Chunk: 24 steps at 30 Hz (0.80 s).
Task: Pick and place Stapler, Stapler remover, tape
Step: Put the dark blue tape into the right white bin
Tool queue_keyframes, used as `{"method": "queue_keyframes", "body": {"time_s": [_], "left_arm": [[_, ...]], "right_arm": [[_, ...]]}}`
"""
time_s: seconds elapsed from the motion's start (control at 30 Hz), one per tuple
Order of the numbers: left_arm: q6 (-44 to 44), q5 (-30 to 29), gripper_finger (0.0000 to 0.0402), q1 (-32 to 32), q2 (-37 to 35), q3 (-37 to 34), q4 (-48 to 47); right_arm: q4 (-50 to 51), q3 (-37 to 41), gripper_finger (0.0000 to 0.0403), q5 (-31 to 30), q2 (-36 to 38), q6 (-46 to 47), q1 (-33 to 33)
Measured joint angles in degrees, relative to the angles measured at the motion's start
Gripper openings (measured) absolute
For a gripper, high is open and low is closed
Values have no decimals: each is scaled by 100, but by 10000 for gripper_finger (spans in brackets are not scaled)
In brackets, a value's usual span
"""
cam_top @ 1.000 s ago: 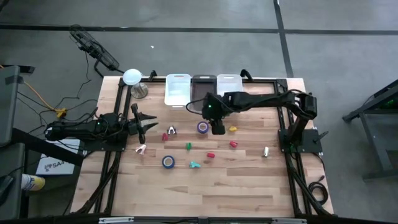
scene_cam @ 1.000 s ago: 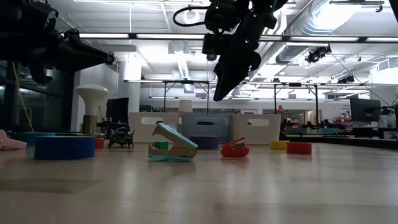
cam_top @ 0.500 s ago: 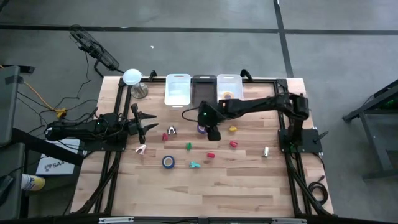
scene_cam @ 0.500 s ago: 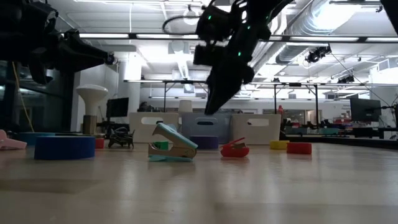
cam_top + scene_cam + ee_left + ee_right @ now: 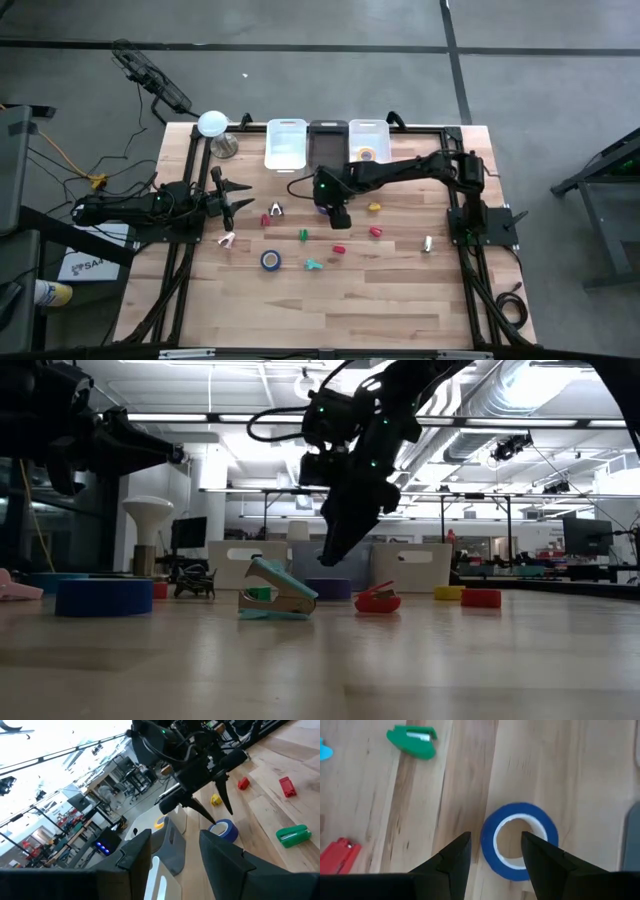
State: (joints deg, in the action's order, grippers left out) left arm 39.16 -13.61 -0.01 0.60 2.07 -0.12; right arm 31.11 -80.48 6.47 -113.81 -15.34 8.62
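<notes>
Wooden worktop (image 5: 400,300) w/ black frame; three bins along far edge: white bin (image 5: 285,143), dark bin (image 5: 327,143), clear bin (image 5: 369,140). A yellow tape roll (image 5: 367,154) lies inside the clear bin.

Right arm stretches across from the right side, its hand (image 5: 491,851) released, fingers spread, hovering just above the blue tape roll (image 5: 520,840) near the dark bin; one finger is over the roll's outer edge, the other over its hollow centre, not gripping. Low view shows that hand (image 5: 330,553) pointing down, clear of the worktop.

Left arm waits at the left edge, hand (image 5: 228,197) w/ fingers apart, holding nothing.

Second blue tape roll (image 5: 270,260) lies flat nearer the front, well apart from the first. Teal stapler (image 5: 277,592) sits just beside it. Green stapler (image 5: 413,741) betw. the two rolls. Red stapler (image 5: 378,598) a bit right of the green one. Small red block (image 5: 375,231) and yellow block (image 5: 374,207) lie right of the right hand.
</notes>
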Motion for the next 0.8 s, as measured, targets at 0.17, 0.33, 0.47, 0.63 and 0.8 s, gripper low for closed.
{"method": "queue_keyframes", "body": {"time_s": [0.17,0.33,0.47,0.63,0.8], "left_arm": [[-2,0,163,0,0,0,0],[-2,42,163,0,0,0,0],[-2,44,163,2,2,0,0],[-2,46,163,0,2,0,0],[-2,55,163,0,2,0,-2]], "right_arm": [[-59,-3,165,36,-192,3,-6],[-87,2,165,40,-450,-12,-6],[-100,-9,165,78,-510,-10,-6],[-84,-9,155,91,-510,-6,-4],[-72,-9,122,24,-510,-6,-4]]}}
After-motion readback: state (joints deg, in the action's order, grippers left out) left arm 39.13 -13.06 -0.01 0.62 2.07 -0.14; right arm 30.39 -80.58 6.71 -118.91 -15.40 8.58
